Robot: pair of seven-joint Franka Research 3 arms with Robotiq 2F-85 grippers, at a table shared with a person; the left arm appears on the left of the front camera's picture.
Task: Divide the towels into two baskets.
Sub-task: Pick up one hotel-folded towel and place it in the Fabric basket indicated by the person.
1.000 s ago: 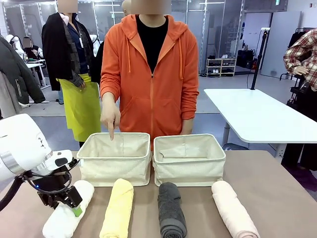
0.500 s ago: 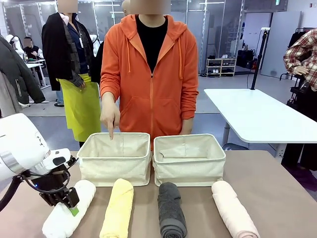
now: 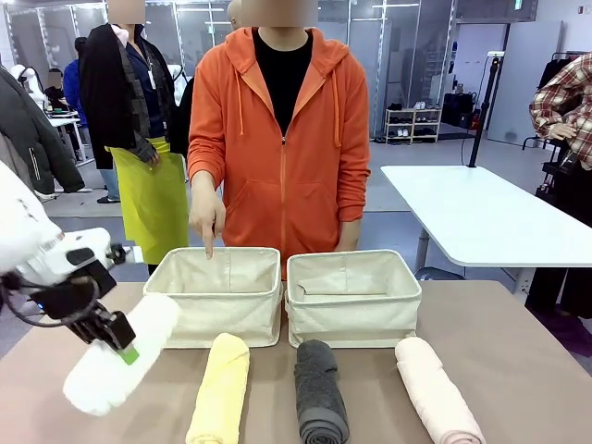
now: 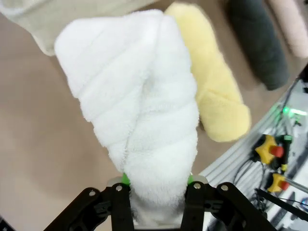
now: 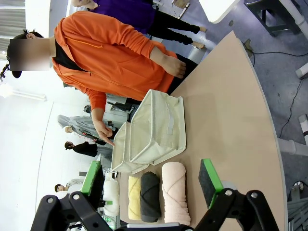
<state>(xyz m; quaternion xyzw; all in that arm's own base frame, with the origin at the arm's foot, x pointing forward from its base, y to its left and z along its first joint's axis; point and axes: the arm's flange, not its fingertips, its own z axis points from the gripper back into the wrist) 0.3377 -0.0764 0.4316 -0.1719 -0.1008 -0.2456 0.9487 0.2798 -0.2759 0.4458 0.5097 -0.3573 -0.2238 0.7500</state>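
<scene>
Within tight left tool (image 3: 124,343), white towel (image 3: 100,376)

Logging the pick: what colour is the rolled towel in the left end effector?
White terry-cloth roll; clearest in the left wrist view.

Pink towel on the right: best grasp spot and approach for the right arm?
Grip the pink towel around its middle, straight down from above, jaws straddling the roll. It lies flat on the table, long axis running from near the right basket toward the robot, and its flanks are free: the dark grey towel lies apart.
</scene>
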